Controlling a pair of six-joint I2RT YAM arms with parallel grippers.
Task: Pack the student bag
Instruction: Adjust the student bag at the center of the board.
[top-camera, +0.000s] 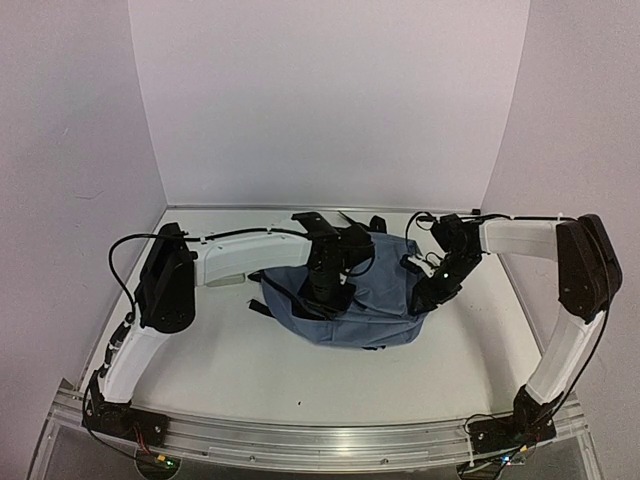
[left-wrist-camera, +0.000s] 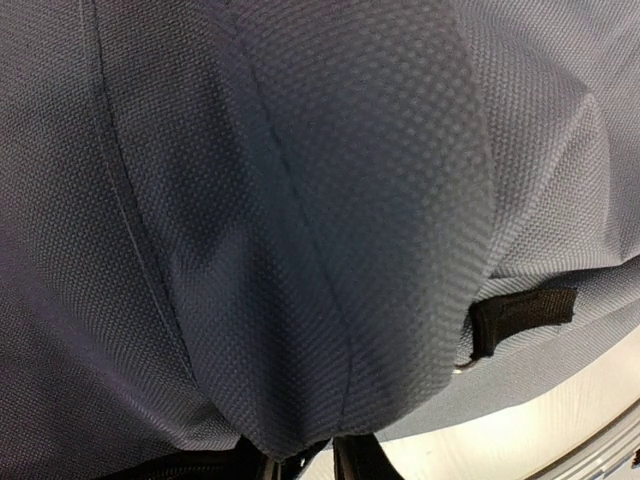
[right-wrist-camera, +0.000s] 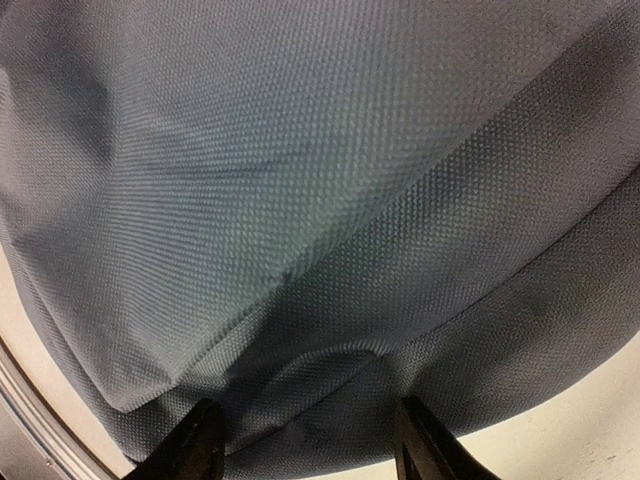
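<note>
The student bag (top-camera: 375, 290), a soft blue-grey backpack with black straps, lies in the middle of the table. My left gripper (top-camera: 322, 295) is down on its left half. In the left wrist view the bag's fabric (left-wrist-camera: 300, 200) fills the frame, and the left gripper (left-wrist-camera: 310, 462) has its fingers close together with a small gap still between them. My right gripper (top-camera: 425, 298) is at the bag's right edge. In the right wrist view the right gripper (right-wrist-camera: 310, 445) stands open, its dark fingers (right-wrist-camera: 200, 445) wide apart with the bag's cloth (right-wrist-camera: 300, 200) bulging between them.
A black strap loop (left-wrist-camera: 525, 320) with a metal ring hangs off the bag above the pale table (left-wrist-camera: 560, 420). White walls (top-camera: 330, 100) close the table at the back and sides. A metal rail (top-camera: 320, 440) runs along the near edge between the arm bases.
</note>
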